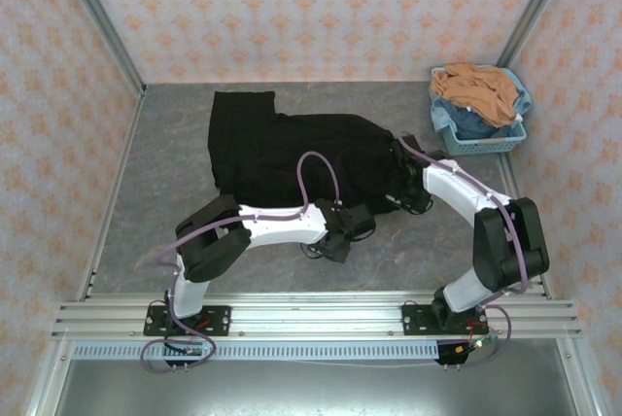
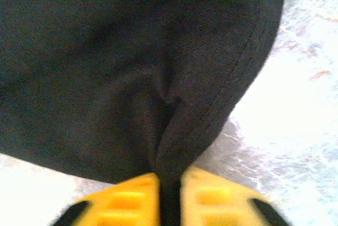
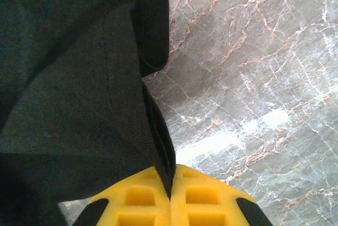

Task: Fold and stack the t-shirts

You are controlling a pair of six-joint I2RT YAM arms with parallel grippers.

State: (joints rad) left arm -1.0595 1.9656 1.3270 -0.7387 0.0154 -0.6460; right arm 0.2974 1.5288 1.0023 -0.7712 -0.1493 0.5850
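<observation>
The left gripper (image 2: 170,184) was pinched shut on a hemmed edge of the tee (image 1: 292,149), and the black cloth bunched into a crease just ahead of it. The right gripper (image 3: 171,184) was likewise closed on a thin fold of hem, with bare tabletop (image 3: 253,78) to its right. The tee lay spread beyond both grippers. Each hold looked shallow. A quick or uneven pull could slip the cloth free or drag the tee into a crooked fold.
</observation>
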